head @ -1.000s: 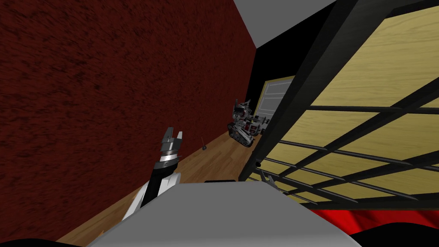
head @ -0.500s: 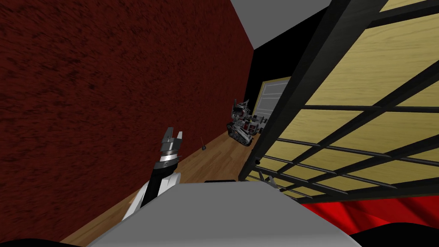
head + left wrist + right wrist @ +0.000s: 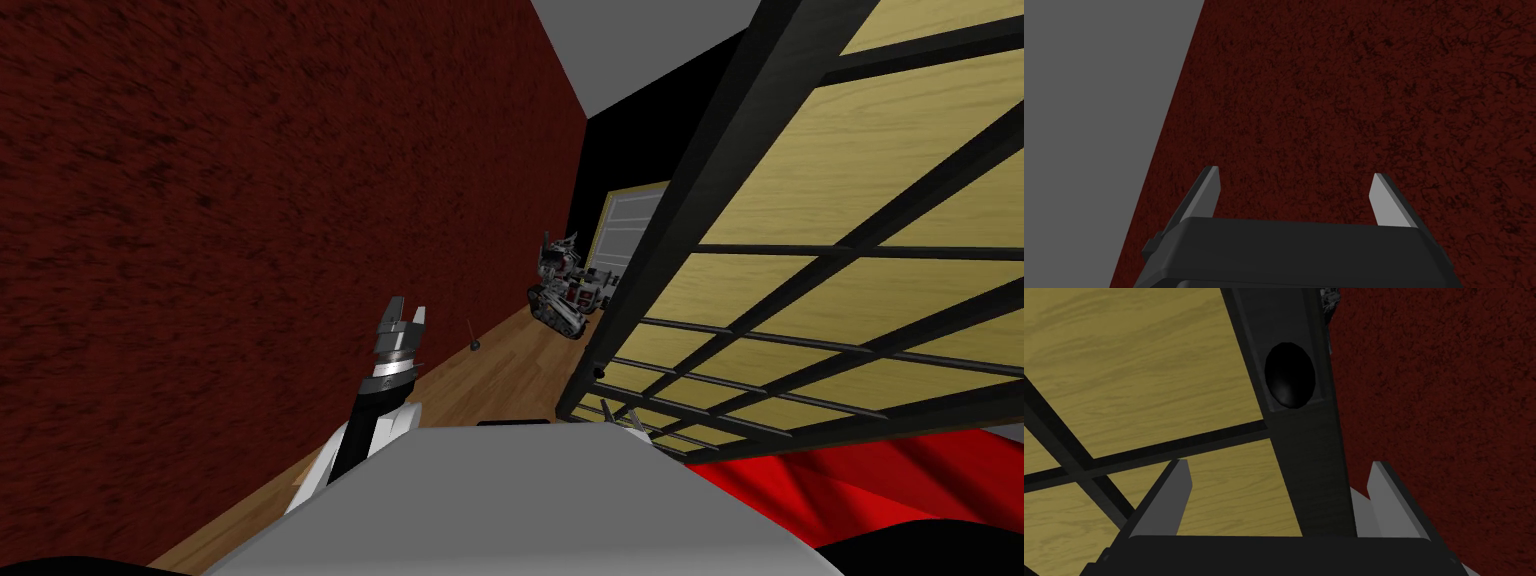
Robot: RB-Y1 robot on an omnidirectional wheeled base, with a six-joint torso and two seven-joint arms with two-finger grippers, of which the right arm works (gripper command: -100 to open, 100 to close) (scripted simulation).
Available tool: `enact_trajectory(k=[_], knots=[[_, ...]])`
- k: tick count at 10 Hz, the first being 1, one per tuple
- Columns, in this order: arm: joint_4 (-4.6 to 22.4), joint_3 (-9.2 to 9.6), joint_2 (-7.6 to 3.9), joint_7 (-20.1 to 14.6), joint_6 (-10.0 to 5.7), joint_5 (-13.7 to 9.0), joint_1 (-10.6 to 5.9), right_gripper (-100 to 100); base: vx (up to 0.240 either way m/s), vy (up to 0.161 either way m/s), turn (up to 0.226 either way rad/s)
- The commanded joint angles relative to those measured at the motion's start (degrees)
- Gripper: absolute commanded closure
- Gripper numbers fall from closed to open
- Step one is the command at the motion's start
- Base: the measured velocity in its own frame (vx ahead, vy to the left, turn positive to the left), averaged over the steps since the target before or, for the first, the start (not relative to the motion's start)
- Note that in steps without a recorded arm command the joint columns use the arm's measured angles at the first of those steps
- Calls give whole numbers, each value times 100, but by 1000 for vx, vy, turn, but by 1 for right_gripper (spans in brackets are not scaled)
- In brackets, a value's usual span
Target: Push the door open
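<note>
Swinging further away, the door [image 3: 820, 200] is uncovering more of the bright red surface [image 3: 850, 480] at the lower right of the head view. The whole scene is also drifting slightly left, so my own body is turning too.

The dark red wall [image 3: 250, 220] is taking up the left half of that view, and the door, yellow wood panels in a dark barred frame, is taking up the right.

The right gripper [image 3: 1278, 464] is sitting with its fingers spread and gripping nothing. It is straddling the door's dark edge stile [image 3: 1311, 463] just short of the black knob [image 3: 1290, 375]. The left gripper [image 3: 1295, 172] is hanging unclenched and empty, facing the wall.

The door is looking stiff and fairly heavy but freely hinged. Pushing flat on the stile near the knob is probably giving the best leverage. The thin fingers are risking slipping off that edge.
</note>
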Motion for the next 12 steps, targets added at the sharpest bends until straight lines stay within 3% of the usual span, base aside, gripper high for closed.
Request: enact_trajectory(k=[1, 9, 10, 11, 12], knots=[[24, -59, 31, 286, -33, 111, -9, -100, -24, 36, -74], [112, -241, 147, 1315, -132, 448, -45, -100, -18, 26, -42], [108, -229, 138, 1236, -126, 424, -42, -100, -7, 8, -7], [127, -251, 26, 1269, -62, 413, -120, -100, 122, -26, 22], [131, -257, 10, 1271, -46, 409, -139, -100, 186, -56, 32]])
